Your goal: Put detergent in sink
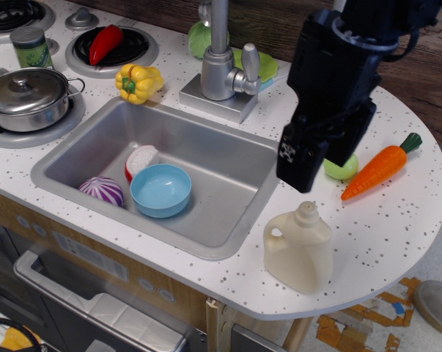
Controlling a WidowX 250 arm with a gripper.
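Your sink (pixel 228 150) holds a blue bowl (pixel 160 190), a purple onion (pixel 102 191) and a red-white piece; the detergent (pixel 299 250) stands right of it, under your empty, parted gripper (pixel 325 155).

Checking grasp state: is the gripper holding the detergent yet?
No, the gripper hangs above the detergent, which stands upright on the countertop untouched.

You have a white speckled counter (pixel 396 220) with the sink (pixel 228 235) set in it. On its right end: 1 detergent jug (pixel 299 251) upright near the front edge, 1 carrot (pixel 380 166), 1 green vegetable (pixel 343 169). Yellow pepper (pixel 138 82) behind sink.
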